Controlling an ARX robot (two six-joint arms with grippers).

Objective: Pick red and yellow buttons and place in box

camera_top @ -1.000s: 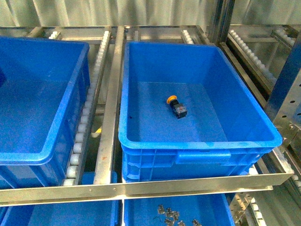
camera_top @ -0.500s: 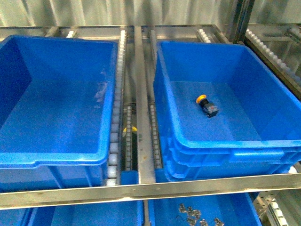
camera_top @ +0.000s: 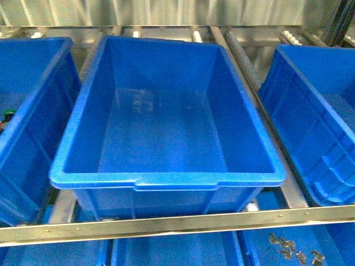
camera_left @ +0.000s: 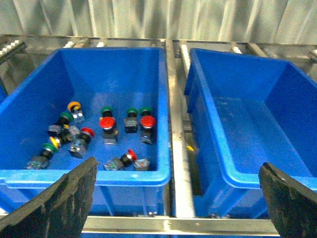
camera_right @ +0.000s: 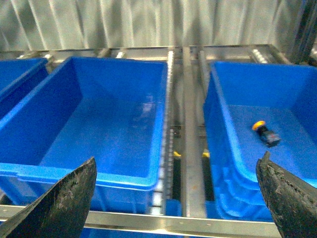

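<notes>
Since the frame of one second ago the front view has swung left. The box [camera_top: 310, 111], then central, now stands at the right edge. The middle crate [camera_top: 166, 180] fills the centre, its smooth floor showing. A left crate [camera_top: 33, 100] is cut by the left edge. All three stand side by side on a steel roller rack [camera_top: 166, 223]. Small metal parts [camera_top: 291, 246] lie on the level below.

Left wrist view: the left gripper [camera_left: 178, 163] hangs with its two dark fingers [camera_left: 64, 198] spread wide, holding nothing. The red and yellow buttons [camera_left: 106, 122] lie on the floor of the left crate, mixed with green-capped buttons [camera_left: 105, 110]. They are ahead of and below the gripper, well apart from it.

Right wrist view: the right gripper [camera_right: 177, 159] is likewise spread wide and holds nothing. One yellow button [camera_right: 262, 130] lies on its side on the floor of the box, ahead of this gripper and well apart from it. The middle crate stands just beside the box, with a steel rail [camera_right: 190, 124] between them.
</notes>
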